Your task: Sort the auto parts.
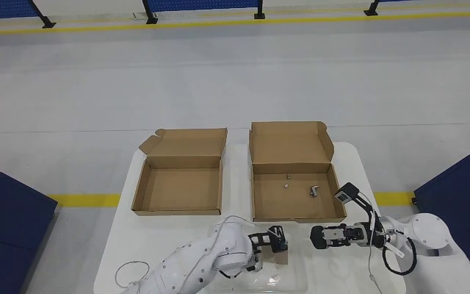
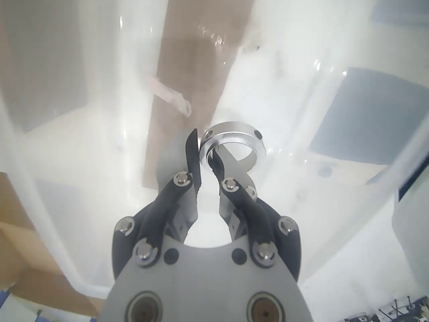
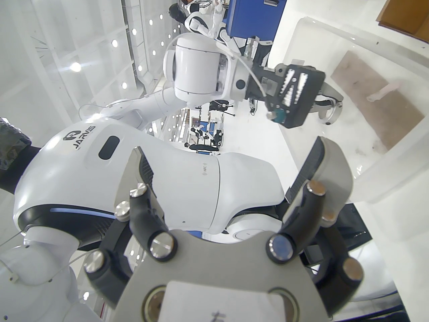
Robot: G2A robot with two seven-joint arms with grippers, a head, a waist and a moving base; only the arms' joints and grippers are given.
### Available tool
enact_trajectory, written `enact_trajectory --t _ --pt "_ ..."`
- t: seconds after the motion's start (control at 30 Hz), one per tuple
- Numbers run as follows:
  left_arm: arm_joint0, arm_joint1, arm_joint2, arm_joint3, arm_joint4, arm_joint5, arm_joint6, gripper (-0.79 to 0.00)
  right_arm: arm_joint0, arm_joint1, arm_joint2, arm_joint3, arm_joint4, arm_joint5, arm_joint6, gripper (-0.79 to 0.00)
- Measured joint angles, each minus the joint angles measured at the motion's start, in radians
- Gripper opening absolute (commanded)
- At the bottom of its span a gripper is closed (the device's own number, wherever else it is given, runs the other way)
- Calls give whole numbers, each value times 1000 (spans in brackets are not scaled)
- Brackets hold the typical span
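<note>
Left jaws clamp metal ring, above bin — right jaws spread

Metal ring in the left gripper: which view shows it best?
Left wrist view: the metal ring sits close, unblocked, its wall pinched by the jaws of the left gripper. Right wrist view shows part of it behind that gripper. In the top view it is too small to tell.
</note>
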Motion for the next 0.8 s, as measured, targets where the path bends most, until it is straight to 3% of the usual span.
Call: enact_trajectory --t 0.27,0.57,0.8 --pt "58 62 -154 -109 -124 -186 121 -785 0 0 0 0 0 0 0 0" --pt "65 64 -160 -99 -135 -201 153 -785 0 0 0 0 0 0 0 0" --pt "69 101 -298 20 -299 -553 522 -785 0 0 0 0 0 0 0 0"
